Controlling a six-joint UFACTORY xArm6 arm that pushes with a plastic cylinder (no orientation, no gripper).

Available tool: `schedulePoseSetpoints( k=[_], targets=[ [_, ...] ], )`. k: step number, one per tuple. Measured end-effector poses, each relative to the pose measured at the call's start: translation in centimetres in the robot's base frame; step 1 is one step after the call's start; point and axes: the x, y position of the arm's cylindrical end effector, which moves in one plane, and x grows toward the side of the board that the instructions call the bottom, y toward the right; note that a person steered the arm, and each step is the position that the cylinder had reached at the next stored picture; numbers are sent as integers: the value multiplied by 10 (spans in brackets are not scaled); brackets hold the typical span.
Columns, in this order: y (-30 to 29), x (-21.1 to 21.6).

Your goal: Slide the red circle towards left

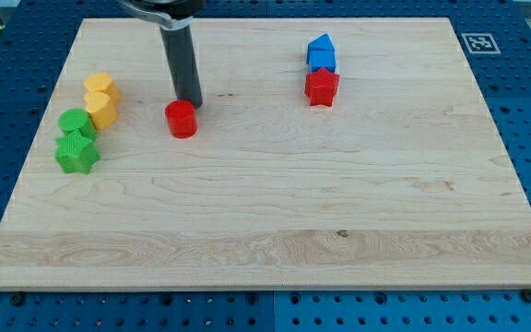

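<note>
The red circle [182,119] is a short red cylinder on the wooden board [275,240], left of the middle and towards the view's top. My tip [188,101] is the lower end of a dark rod that comes down from the view's top. It sits just above and slightly right of the red circle, touching or nearly touching its far edge.
Two yellow blocks [101,100] stand at the view's left, with a green cylinder [75,123] and a green star [76,154] just below them. A blue block [321,52] and a red star [321,88] sit together towards the upper right. A marker tag [480,42] is at the board's top right corner.
</note>
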Motion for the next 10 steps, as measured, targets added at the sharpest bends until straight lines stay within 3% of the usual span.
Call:
schedulePoseSetpoints(
  k=[5,10],
  targets=[
    [29,72],
    [-22,81]
  ],
)
